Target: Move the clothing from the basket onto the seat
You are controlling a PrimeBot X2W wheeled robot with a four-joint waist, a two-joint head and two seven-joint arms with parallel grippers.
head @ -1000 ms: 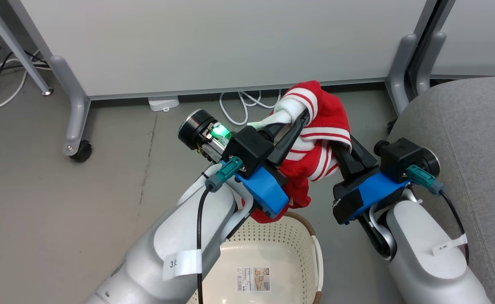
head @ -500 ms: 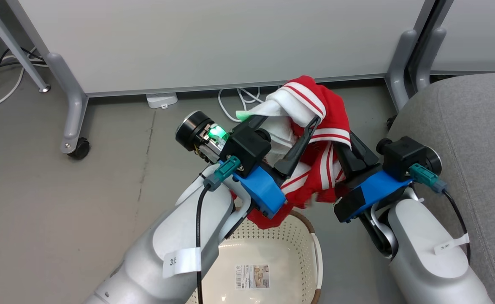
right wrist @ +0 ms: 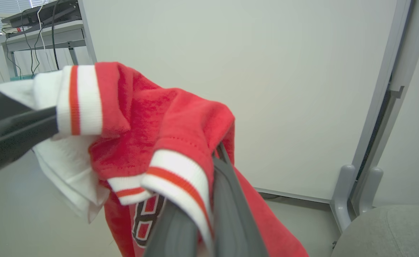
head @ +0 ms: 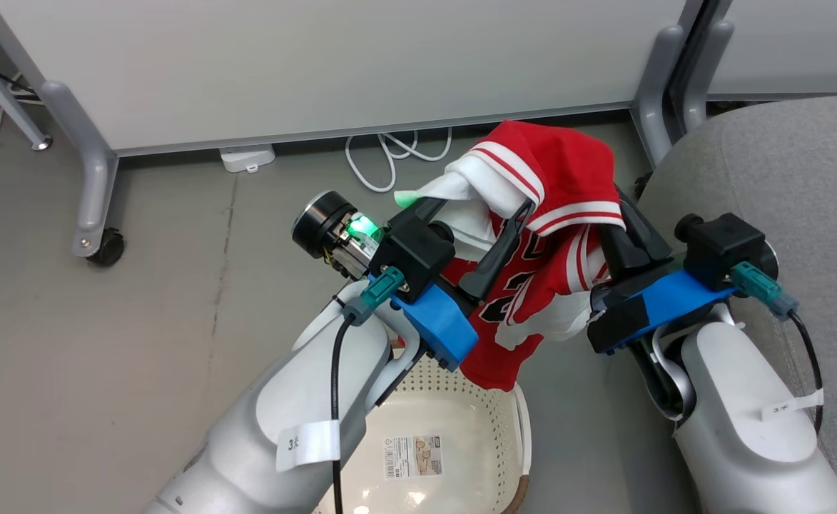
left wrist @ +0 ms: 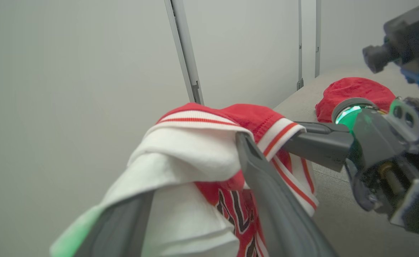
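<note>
**Grey floor (head: 140, 321), white partition panels (head: 361, 64): left gripper (head: 482, 214) lets go of the jersey (head: 568, 171)**

Grey floor and white panels fill the upper half of the head view. In the last second your left gripper has gone from pinched shut to fully spread. The white-trimmed cloth now only drapes across its two fingers.

Your right gripper (head: 621, 214), right of centre, is clamped on the jersey's striped edge, so it alone carries the garment. The jersey hangs in the air, its hem just over the far rim of the basket (head: 461, 400). The basket holds nothing but a paper label (head: 412, 457).

The seat (head: 782, 164) lies at the right edge. In the left wrist view a plain red garment (left wrist: 352, 89) rests on it. By my judgement, only the carry to the seat remains.

Writing:
- The jersey's black numerals (head: 511, 296) are folded, perhaps a 2.
- The label's print is too small to read.
- The forearm tag (head: 306, 444) begins with 3.
</note>
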